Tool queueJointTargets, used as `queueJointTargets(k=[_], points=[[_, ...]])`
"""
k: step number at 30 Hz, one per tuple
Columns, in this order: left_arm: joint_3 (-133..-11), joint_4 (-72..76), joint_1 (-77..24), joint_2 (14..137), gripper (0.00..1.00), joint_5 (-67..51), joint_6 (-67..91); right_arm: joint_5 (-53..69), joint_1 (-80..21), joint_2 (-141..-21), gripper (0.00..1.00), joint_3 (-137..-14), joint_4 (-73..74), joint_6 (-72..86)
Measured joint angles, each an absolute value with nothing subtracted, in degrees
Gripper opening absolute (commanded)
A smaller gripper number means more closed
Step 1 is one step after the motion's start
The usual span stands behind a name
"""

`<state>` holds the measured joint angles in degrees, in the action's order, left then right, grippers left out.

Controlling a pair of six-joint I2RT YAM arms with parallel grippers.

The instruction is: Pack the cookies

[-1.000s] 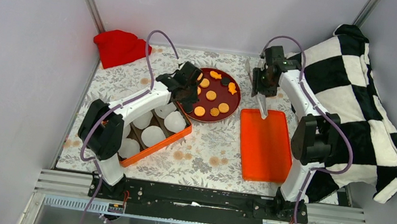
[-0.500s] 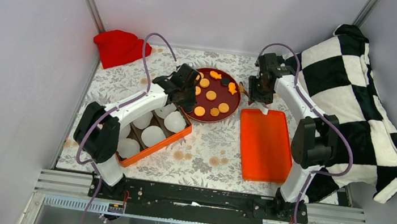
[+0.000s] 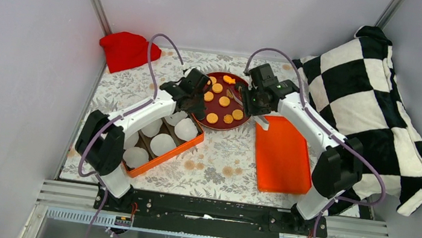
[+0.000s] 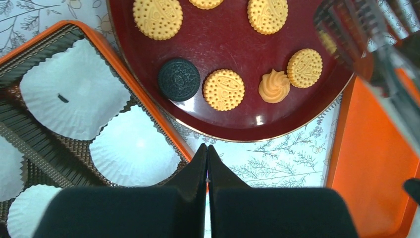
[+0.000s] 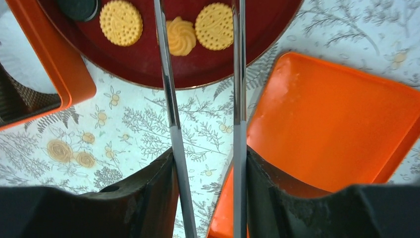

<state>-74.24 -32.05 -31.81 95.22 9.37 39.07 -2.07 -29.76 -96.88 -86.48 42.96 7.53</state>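
Several round orange-yellow cookies [image 3: 212,118] lie on a dark red plate [image 3: 229,107], along with a black cookie [image 4: 179,79] and a swirl cookie [image 4: 274,85]. My left gripper [image 3: 192,96] is shut and empty, over the plate's left rim beside the orange box [image 3: 188,143]; in the left wrist view its tips [image 4: 207,148] hang above the box edge. My right gripper [image 3: 253,98] is part open, holding metal tongs [image 5: 168,84]. The blades reach over the plate's near right part and straddle the swirl cookie [image 5: 181,37] and a round cookie [image 5: 214,26].
The orange box holds several white crinkled liners [image 4: 74,89]. An orange lid [image 3: 282,155] lies right of the plate. A red cloth [image 3: 125,49] is at the back left. A black-and-white checkered cloth [image 3: 374,102] fills the right side.
My right arm has swung left with the tongs, from the lid's far edge to the plate's right side. My left gripper has shifted slightly left along the plate's rim.
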Motion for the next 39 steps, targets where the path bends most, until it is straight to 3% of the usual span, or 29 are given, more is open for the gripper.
queueJointTargets(k=[21, 39], points=[[-73.49, -40.88, -29.80, 88.03, 0.00, 21.10, 42.81, -0.93, -32.82, -106.98, 0.53, -82.98, 37.45, 7.33], [-69.23, -43.40, -23.53, 85.43, 0.00, 22.31, 43.88, -7.11, -37.32, -109.56, 0.05, -89.01, 40.97, 6.63]])
